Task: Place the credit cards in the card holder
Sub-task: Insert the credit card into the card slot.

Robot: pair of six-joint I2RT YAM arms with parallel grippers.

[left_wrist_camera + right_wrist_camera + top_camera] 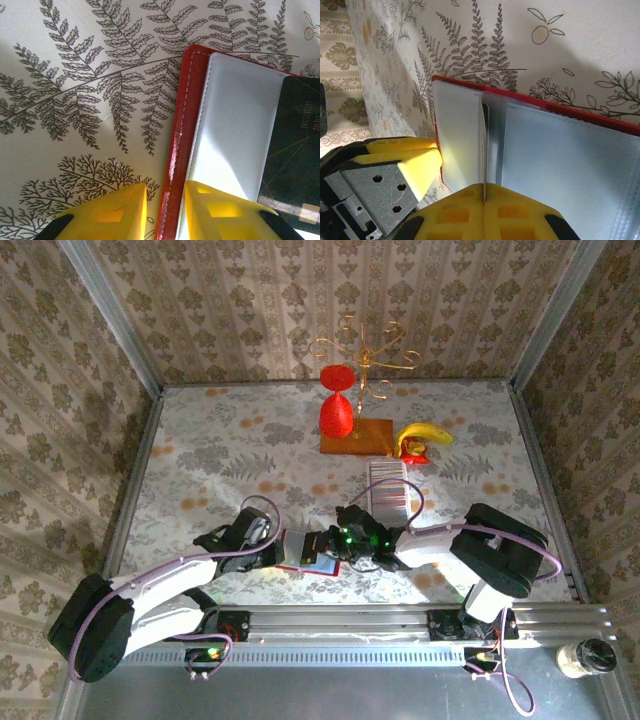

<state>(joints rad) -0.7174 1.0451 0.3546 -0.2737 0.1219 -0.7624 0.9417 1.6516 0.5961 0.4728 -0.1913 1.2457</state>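
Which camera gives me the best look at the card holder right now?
Right wrist: the card holder lies open, its pale pockets and red rim plain to see, with a card edge-on at a pocket. Left wrist shows one red edge and a pale page. Top external gives a red sliver between the arms.

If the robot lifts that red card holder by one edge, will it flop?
Probably, yes: the card holder lies open like a thin book. It looks light, so a push may slide it on the tablecloth. The left hand straddling its edge likely steadies it.
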